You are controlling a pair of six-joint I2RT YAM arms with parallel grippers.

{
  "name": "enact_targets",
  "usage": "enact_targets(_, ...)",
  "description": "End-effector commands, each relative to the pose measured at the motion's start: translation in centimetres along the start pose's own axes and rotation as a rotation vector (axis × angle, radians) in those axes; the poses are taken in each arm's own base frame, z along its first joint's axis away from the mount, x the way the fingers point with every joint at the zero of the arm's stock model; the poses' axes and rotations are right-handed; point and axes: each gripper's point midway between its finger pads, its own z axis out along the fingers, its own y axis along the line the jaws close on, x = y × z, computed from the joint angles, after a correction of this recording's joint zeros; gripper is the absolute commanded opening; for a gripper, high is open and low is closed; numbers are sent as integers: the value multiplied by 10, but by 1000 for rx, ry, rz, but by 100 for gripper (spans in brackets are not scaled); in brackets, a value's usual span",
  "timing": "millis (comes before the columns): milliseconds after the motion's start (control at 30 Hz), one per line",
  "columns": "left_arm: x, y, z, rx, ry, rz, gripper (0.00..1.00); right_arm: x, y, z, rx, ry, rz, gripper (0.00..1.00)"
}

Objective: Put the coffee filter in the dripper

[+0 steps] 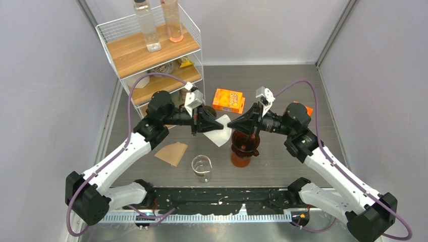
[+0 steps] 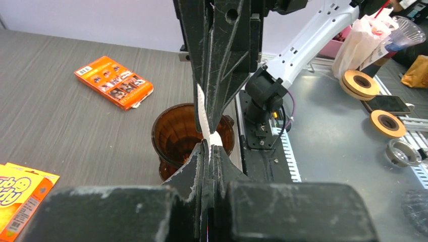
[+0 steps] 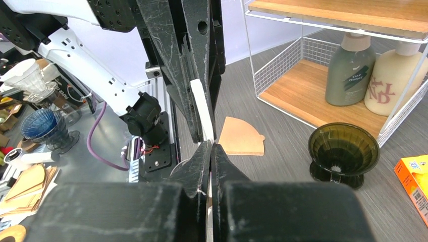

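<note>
Wire shelf [image 1: 126, 53], two clear bottles [image 1: 147, 25] on its top board, orange box [image 1: 228, 100], glass beaker [image 1: 202, 167]

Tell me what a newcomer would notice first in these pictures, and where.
Mid-scene, the left claw and right claw pinch one white coffee filter between them, close by the amber dripper. An orange box lies behind them, and a brown filter lies flat nearer, to the left.
</note>
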Motion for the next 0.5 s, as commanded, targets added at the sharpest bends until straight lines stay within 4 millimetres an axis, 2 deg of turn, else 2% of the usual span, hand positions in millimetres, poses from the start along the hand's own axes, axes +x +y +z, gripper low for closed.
enact_targets(0, -4, -1, -3, -26, -13, 53, 0, -17, -3, -7, 75, -53, -52, 5)
enact_targets(200, 0, -3, -6, -30, -5, 84, 0, -13, -27, -31, 291, -30, -103, 8)
enact_targets(467, 0, -4, -5, -9, 2, 92, 0, -7, -29, -44, 342, -2, -143, 37)
